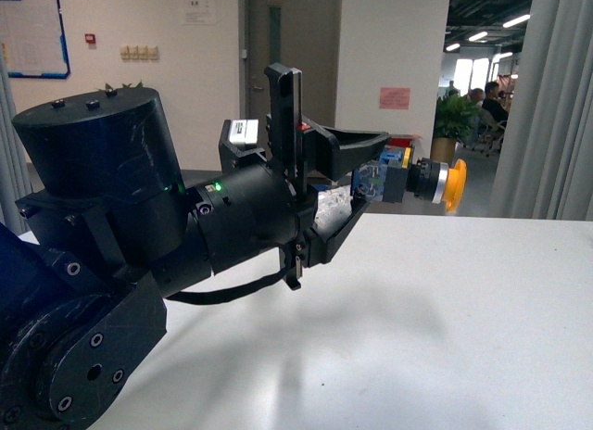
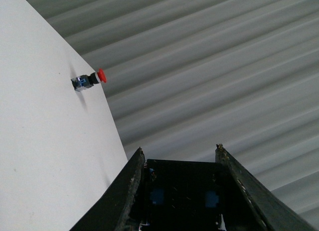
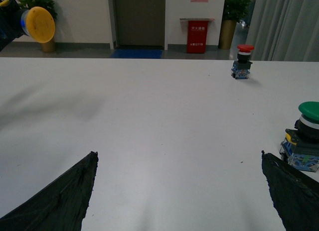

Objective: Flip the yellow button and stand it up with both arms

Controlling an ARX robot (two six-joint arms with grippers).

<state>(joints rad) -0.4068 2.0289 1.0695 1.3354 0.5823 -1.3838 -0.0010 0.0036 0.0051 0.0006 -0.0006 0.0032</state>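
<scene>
Left tool (image 1: 375,170) grips the yellow button (image 1: 417,180) by its block, axis level, cap pointing toward your right tool (image 3: 177,154). That one gapes empty.

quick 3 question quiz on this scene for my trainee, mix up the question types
1. True or false: the yellow button stands upright on the table.
2. Which other button sits nearer the right gripper? A) the red button B) the green button C) both equally near
3. Fill in: the right gripper's jaws are ____.

Key
1. False: the left gripper holds it in the air, cap pointing sideways.
2. B
3. Open, with nothing between them.
</scene>
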